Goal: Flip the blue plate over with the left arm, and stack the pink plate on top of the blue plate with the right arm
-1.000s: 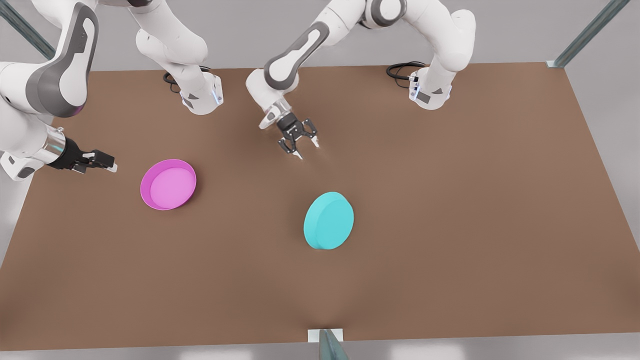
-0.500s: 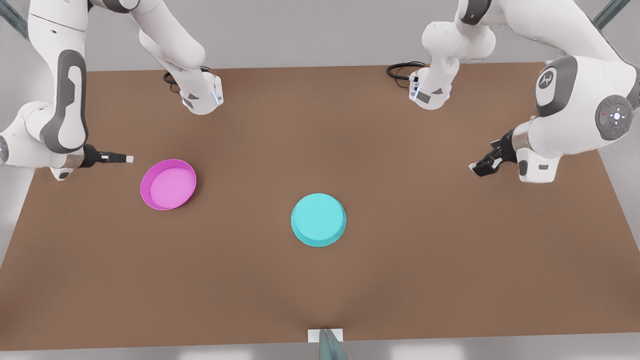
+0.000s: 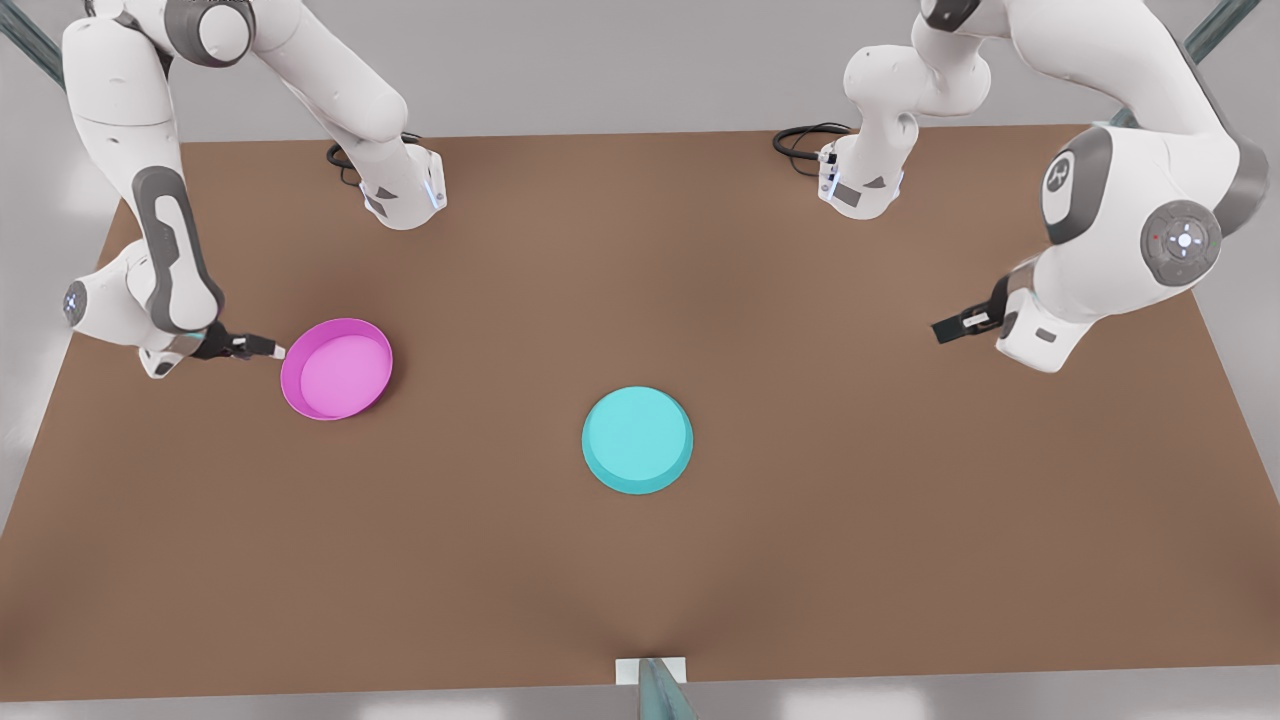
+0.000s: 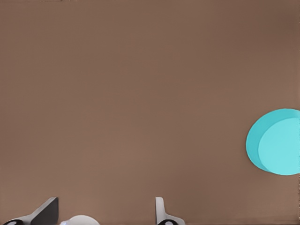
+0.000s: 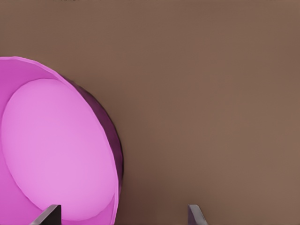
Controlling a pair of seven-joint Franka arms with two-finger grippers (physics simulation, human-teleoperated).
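Pink plate (image 3: 337, 368) rim-up, right gripper (image 3: 268, 349) spread wide at its edge, left gripper (image 3: 948, 329) spread, empty.

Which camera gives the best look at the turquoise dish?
The front view: the blue plate shows whole, upside down on the brown table, apart from both arms. The left wrist view catches part of it at the picture's edge.

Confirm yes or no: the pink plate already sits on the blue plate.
No, the pink plate lies on the table apart from the blue plate.
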